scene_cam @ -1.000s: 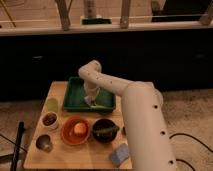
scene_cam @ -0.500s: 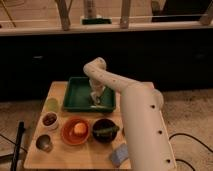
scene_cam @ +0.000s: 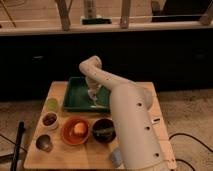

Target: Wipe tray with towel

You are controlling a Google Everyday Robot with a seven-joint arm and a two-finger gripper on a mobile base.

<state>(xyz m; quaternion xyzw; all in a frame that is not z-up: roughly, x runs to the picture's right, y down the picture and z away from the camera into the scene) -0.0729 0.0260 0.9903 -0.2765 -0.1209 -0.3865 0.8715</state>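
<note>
- Your tray sits on the far middle of the wooden table, its long side running left to right, rim up.
- The towel shows as a pale patch inside the tray, low against the front rim toward the right end.
- Your gripper is down inside the tray, just above and to the left of that pale patch, pointing at the tray floor. You cannot tell from this view whether it is spread, pressed together or pinching the cloth, nor whether it touches the towel.
- The arm rises from the front right of the table, bends at an elbow behind the tray, then drops to the gripper, covering the tray's right end.
- Just left of the tray stands a light green cup.
- In front of the tray you have a row: a small white bowl with dark contents, an orange bowl holding a round yellow-orange item, and a dark bowl.
- A metal cup stands at the front left.
- A grey-blue pad peeks out beside the arm at the front edge.
</note>
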